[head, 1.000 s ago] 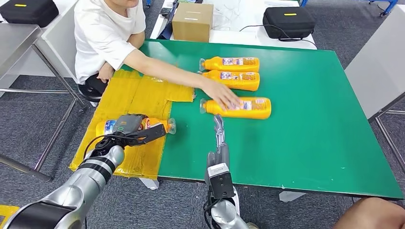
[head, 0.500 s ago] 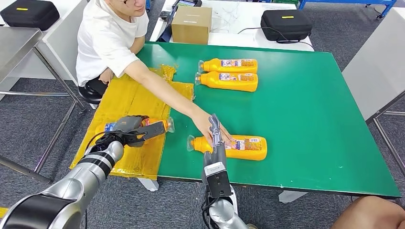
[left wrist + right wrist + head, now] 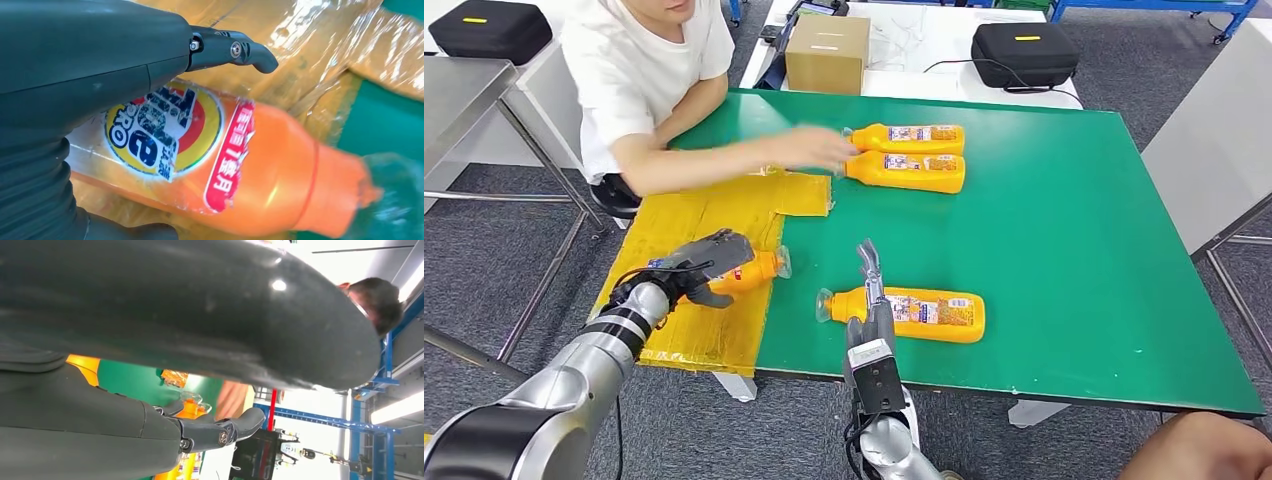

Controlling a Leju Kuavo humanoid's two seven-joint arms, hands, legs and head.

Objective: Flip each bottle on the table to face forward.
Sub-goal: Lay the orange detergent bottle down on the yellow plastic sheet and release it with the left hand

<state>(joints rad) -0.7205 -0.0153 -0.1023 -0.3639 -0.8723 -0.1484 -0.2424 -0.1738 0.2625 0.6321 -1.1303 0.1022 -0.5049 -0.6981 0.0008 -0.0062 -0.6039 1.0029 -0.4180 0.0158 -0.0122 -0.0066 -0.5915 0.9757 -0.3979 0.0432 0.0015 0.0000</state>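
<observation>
Because the orange plastic detergent bottle [image 3: 749, 272] lies on its side on the yellow taped sheet [image 3: 714, 215] at the green table's [image 3: 1074, 250] left edge, my left hand [image 3: 699, 262] cups over its body, front label showing, letting go of it. My right hand [image 3: 869, 268], fingers straight and pressed together, is raised edge-on, clear of the neck of a second orange plastic bottle [image 3: 904, 312] near the front edge; two more orange bottles [image 3: 909, 155] lie at the far edge, where a person's hand [image 3: 819, 148] reaches.
</observation>
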